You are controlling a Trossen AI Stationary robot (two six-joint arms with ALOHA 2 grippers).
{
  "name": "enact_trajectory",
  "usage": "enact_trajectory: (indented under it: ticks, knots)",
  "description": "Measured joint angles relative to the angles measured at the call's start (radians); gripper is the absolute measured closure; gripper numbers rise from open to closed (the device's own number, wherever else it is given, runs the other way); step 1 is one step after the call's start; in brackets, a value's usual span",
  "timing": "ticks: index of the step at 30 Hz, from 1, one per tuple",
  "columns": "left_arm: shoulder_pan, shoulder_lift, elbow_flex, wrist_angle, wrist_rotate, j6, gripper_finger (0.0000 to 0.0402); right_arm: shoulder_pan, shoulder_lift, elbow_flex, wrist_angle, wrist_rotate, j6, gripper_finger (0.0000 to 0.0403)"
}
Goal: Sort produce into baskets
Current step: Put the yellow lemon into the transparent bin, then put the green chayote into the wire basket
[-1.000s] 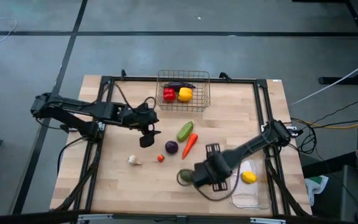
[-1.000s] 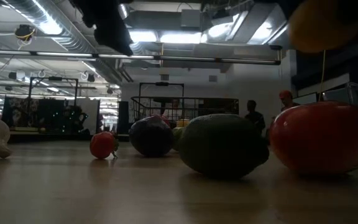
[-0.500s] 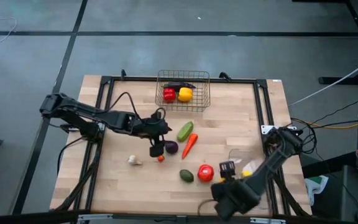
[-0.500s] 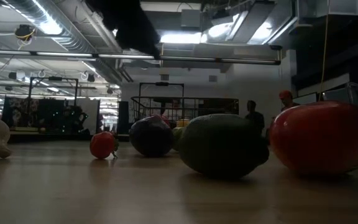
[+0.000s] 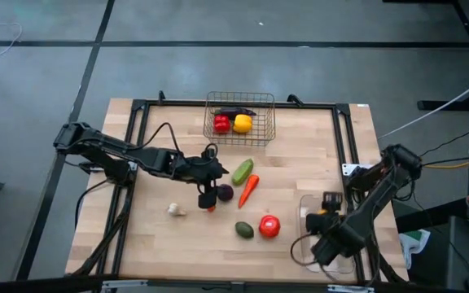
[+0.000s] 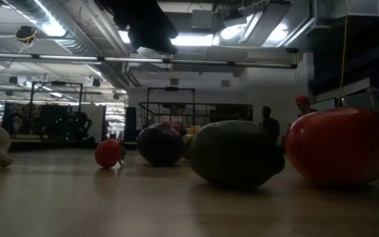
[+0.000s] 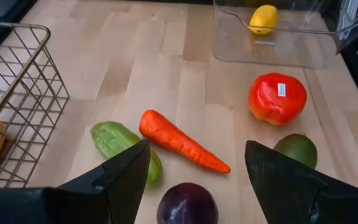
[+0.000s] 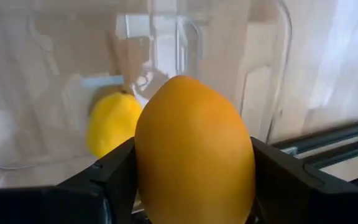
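Pale wood planks make up my table, framed by dark rails, with grey floor around it.

I count two containers. One wire basket stands at the far edge, and three pieces lie in it: one red pepper, one yellow pepper and one dark purple eggplant behind them. One clear plastic tray sits at the near right corner, and one yellow lemon lies in it.

Seven pieces lie loose on the wood: one light green vegetable, one orange carrot just beside it, one purple round piece, one small red piece, one pale whitish piece, one dark green avocado and one large red tomato next to the avocado.

My left gripper hangs over the middle of the table, right above the purple piece and the small red one. Its two fingers stand apart with nothing between them; the purple piece shows in the gap below.

My right gripper is above the clear tray, and its two fingers are clamped on one orange fruit, one finger on each side. Through the tray wall I see the lemon lying beneath and beyond that fruit. That makes twelve pieces in all.

Across the table at its own level, two people stand far back in the room, under ceiling lights.
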Motion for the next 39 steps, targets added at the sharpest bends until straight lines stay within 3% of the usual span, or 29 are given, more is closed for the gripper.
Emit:
enact_trajectory:
  ticks: [7,13,26,39]
  knots:
    - [0.000,0.000,0.000,-0.003,0.000,-0.014,0.0141,0.000,-0.110,-0.227,0.234,-0.055,0.021,0.0148]
    - [0.000,0.000,0.000,-0.002,0.000,-0.016,0.0141,-0.001,-0.110,-0.312,0.270,-0.055,0.000,0.0132]
    - [0.000,0.000,0.000,-0.003,-0.001,-0.016,0.0141,-0.001,-0.110,-0.346,0.281,-0.061,0.001,0.0090]
    - [0.000,0.000,0.000,-0.003,-0.001,-0.016,0.0141,-0.001,-0.110,-0.346,0.282,-0.065,0.000,0.0021]
